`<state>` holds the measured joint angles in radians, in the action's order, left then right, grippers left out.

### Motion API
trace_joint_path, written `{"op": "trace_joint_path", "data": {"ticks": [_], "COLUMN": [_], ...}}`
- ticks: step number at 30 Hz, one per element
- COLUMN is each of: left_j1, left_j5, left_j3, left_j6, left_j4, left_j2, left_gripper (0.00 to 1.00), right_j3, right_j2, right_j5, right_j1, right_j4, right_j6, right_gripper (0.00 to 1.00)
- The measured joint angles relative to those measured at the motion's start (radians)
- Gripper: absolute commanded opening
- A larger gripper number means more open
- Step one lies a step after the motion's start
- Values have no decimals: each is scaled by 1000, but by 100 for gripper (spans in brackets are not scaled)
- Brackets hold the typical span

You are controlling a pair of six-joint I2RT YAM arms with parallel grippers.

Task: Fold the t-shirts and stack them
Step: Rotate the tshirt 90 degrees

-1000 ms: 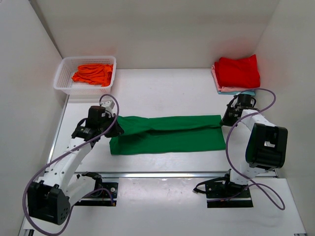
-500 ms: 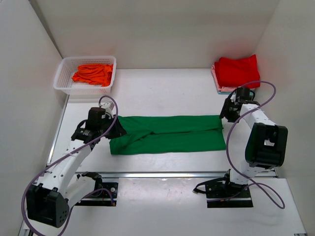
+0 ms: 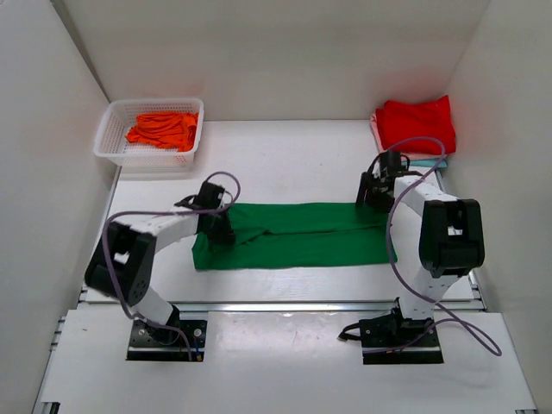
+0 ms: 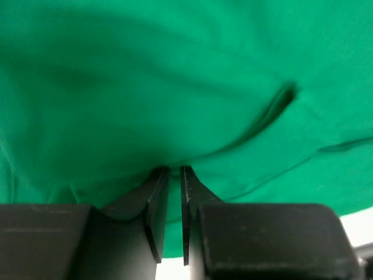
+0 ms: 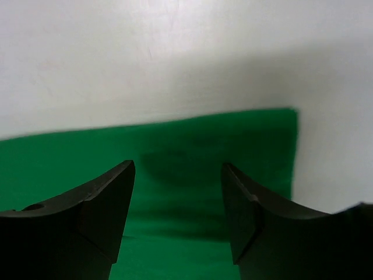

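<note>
Two robot arms reach out over a white table (image 3: 285, 155). One green shirt (image 3: 293, 235) lies flat in the middle of it, just in front of the arms. It is folded into a long strip that runs from left to right. A long crease goes along it, and the left end looks a bit bunched up.

The left gripper (image 3: 217, 226) sits low on the left end of the green shirt. Seen from its wrist, its two black fingers (image 4: 156, 192) are squeezed almost together. A little hump of green cloth goes right up to their tips, but they are still a little apart and not yet pinching the shirt there. Green cloth fills nearly all of that view.

The right gripper (image 3: 373, 191) is at the other end, over the far right corner of the green shirt. Its fingers (image 5: 105, 204) are spread wide apart with nothing between them. Under them I can see the corner of the shirt and the bare table beside it. I cannot tell if the tips touch the cloth.

A white basket (image 3: 108, 142) stands in the far left corner of the table. An orange shirt (image 3: 162, 129) lies crumpled inside it. In the far right corner is a neat pile. A red shirt (image 3: 418, 125) is on top, a pink shirt (image 3: 377, 138) peeks out under it, and a teal shirt (image 3: 431, 161) shows at the bottom edge.
</note>
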<state>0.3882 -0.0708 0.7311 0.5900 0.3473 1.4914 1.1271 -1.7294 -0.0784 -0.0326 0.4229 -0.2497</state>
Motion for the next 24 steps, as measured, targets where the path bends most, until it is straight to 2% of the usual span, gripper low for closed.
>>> {"op": "trace_joint_path", "data": {"ticks": [1, 2, 7, 10, 13, 15, 16, 17, 19, 21, 23, 24], "left_j1": [0, 0, 17, 20, 20, 14, 10, 0, -17, -28, -42, -49], "left_j5": [-11, 3, 27, 38, 40, 8, -8, -35, -50, -51, -67, -82], "left_j3": [48, 115, 500, 779, 1286, 1678, 1790, 1769, 1703, 1784, 1917, 1929], "left_j6": [6, 1, -35, -68, -116, -130, -132, -131, -136, -142, -141, -134], "left_j4": [27, 45, 111, 212, 405, 509, 506, 455, 454, 523, 553, 540], "left_j2": [60, 109, 422, 604, 908, 1128, 1194, 1198, 1156, 1190, 1263, 1275], "left_gripper": [24, 23, 18, 18, 18, 13, 13, 8, 9, 12, 10, 9], "right_j3": [-17, -44, -210, -350, -469, -506, -518, -524, -536, -540, -538, -533], "right_j2": [-12, -14, 111, 267, 399, 433, 438, 438, 437, 428, 397, 377], "right_j5": [7, 10, 20, 9, -32, -50, -56, -64, -79, -84, -85, -89], "right_j1": [-10, -24, -140, -268, -403, -459, -479, -491, -510, -536, -586, -612], "right_j4": [4, 13, 19, 24, 22, -2, -18, -37, -84, -129, -177, -202], "right_j6": [-18, -36, -148, -245, -354, -409, -436, -455, -488, -511, -527, -538], "right_gripper": [49, 44, 46, 39, 41, 43, 43, 44, 44, 45, 47, 49]}}
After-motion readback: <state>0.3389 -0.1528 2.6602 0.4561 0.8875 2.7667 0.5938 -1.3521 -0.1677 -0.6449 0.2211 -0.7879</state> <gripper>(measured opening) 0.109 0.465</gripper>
